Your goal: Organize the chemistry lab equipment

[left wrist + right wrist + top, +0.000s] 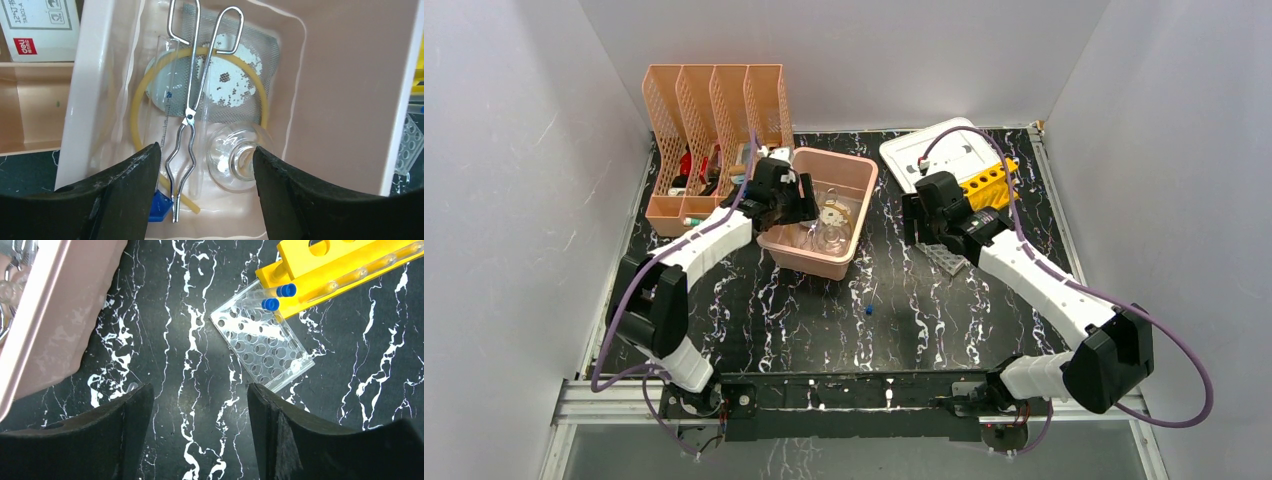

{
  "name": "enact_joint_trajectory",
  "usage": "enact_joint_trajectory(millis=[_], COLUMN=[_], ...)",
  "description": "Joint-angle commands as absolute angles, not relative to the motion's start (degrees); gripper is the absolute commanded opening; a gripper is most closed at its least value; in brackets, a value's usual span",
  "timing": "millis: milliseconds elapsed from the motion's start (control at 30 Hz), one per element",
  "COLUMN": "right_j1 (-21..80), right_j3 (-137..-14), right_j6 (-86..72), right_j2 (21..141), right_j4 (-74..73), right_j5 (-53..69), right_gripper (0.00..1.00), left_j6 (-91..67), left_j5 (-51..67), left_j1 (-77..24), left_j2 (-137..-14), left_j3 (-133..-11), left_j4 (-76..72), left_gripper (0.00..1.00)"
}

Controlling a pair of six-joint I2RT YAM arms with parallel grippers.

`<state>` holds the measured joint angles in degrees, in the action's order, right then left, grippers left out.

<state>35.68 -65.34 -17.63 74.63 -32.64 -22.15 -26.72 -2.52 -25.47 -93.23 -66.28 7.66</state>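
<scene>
Tweezers [192,100], yellow rubber tube [137,107], glass dish [235,160] lie in pink tub [340,100], far centre-left. Left gripper [205,155] above them, fingers wide, empty. Right gripper [200,400] wide, empty, near clear rack [262,347] abutting yellow rack [340,265]. Judged step: collecting racks. Next move needs square descent over clear rack. Black marbled table [824,320], white walls [504,150].

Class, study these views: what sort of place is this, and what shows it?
Likely a robot test cell staged as a chemistry bench: walled marbled table, metal tongs and glass flask in a pink tub, yellow tube rack, clear rack.
</scene>
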Motion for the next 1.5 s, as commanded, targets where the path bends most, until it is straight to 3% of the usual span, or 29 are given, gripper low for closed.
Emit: enact_joint_trajectory(millis=[0, 167, 233, 367, 433, 467, 567, 667, 733, 967, 1467], right_j1=[35.0, 34.89, 34.89, 34.89, 34.89, 34.89, 34.76, 33.04, 30.47, 21.56, 19.8], right_j3=[-64.56, -63.46, -63.1, -62.76, -62.68, -62.71, -63.37, -65.66, -67.17, -66.62, -63.89], right_j6=[-17.77, -17.93, -18.22, -19.31, -19.92, -20.29, -20.4, -20.85, -22.64, -23.41, -21.94], right_j2=[73.68, 74.86, 75.83, 77.13, 77.49, 77.56, 77.24, 77.37, 77.51, 73.63, 71.36], right_j4=[-30.07, -29.6, -29.94, -30.0, -29.59, -29.35, -28.5, -28.29, -29.0, -25.44, -26.34], right_j5=[-21.85, -20.24, -19.76, -17.82, -16.24, -16.03, -16.96, -16.42, -14.45, -10.62, -10.4], right_gripper=[0.76, 0.61, 0.46, 0.06, 0.03, 0.05, 0.34, 0.55, 0.61, 0.64, 0.64], left_j6=[-27.47, -27.8, -27.62, -25.76, -23.14, -21.24, -17.96, -20.29, -21.82, -22.78, -22.41], left_j5=[3.36, 6.34, 6.68, 5.66, 3.94, 2.47, -3.53, -6.42, -7.09, -15.18, -13.89], left_j1=[-25.21, -26.17, -26.91, -30.57, -34.21, -36.75, -45.34, -50.67, -53.14, -59.35, -59.59], left_j2=[-88.68, -85.72, -84.26, -80.62, -79.23, -78.96, -79.89, -81.12, -81.77, -87.62, -103.88], left_j3=[-68.67, -70.93, -71.26, -69.71, -68.43, -67.88, -67.51, -65.43, -63.96, -63.1, -67.17], left_j4=[4.91, 2.9, 2.75, 2.69, 4.05, 5.1, 9.87, 11.7, 11.53, 14.02, 12.07], left_gripper=[0.66, 0.66, 0.66, 0.63, 0.63, 0.65, 0.67, 0.66, 0.65, 0.64, 0.55])
